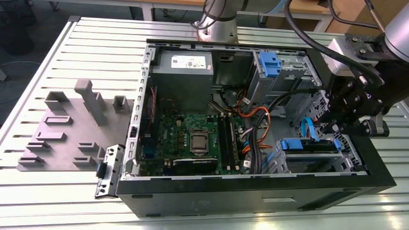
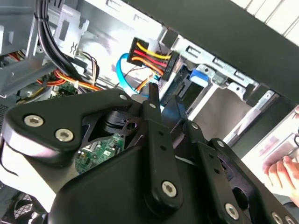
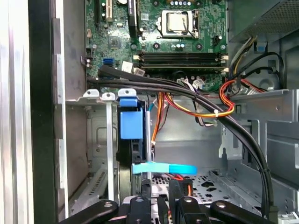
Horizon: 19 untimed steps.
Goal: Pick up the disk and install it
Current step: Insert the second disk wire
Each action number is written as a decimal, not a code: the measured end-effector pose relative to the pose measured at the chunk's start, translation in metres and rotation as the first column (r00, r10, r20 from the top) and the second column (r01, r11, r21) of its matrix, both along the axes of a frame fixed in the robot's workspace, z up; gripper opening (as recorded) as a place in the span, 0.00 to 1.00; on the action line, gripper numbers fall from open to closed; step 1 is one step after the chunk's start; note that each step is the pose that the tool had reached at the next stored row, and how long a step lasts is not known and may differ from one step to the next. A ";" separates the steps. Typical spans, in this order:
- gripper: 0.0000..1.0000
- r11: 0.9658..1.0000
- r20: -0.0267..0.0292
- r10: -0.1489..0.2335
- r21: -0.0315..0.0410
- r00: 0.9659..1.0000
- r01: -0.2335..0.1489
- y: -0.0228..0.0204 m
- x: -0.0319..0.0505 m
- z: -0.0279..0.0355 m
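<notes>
1. You have the black gripper [image 1: 332, 125] lowered inside the open black computer case [image 1: 255, 191], at the exterior view's right, above the metal drive cage [image 1: 319, 165].
2. You can see the flat disk with blue plastic rails [image 1: 311, 145] standing on edge in that cage; in the first wrist view its blue front [image 3: 131, 122] sits just beside the cage's silver wall.
3. You can see that the gripper's fingers are open.
4. The green motherboard [image 1: 191, 139] lies well apart from the gripper.
</notes>
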<state>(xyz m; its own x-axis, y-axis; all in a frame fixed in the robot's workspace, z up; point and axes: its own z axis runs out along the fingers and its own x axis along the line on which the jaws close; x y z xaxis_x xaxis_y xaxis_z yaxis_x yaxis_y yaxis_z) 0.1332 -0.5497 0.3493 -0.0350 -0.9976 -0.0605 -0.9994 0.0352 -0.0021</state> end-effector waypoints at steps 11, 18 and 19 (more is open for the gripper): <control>0.29 1.000 0.000 0.000 0.004 1.000 0.000 0.0002 0.0181 -0.0052; 0.29 1.000 0.000 0.000 0.004 1.000 0.000 0.0002 0.0226 -0.0106; 0.29 1.000 0.000 0.000 0.004 1.000 0.000 0.0002 0.0226 -0.0107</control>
<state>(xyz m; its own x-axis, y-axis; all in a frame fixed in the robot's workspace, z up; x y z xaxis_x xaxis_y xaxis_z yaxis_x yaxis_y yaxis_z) 0.1558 -0.5495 0.3385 -0.0347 -0.9973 -0.0647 -0.9994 0.0349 -0.0019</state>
